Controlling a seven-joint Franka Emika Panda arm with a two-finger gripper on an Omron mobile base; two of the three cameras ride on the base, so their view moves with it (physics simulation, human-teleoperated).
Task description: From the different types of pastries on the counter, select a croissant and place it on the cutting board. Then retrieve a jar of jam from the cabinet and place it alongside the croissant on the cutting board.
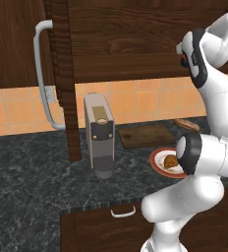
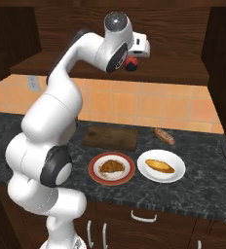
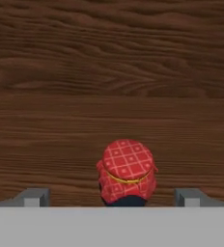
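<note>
1. Presently the end effector (image 3: 112, 197) is spread wide inside the cabinet (image 3: 112, 58), its fingertips (image 3: 33, 197) flanking the jar (image 3: 127, 177), nothing pinched.
2. If closed too high, the jar's cloth cap could be caught and the jar tipped.
3. Seen from the right base, the croissant (image 2: 111, 167) is on its plate (image 2: 96, 177), the board (image 2: 111, 137) bare on the table (image 2: 202, 185).
</note>
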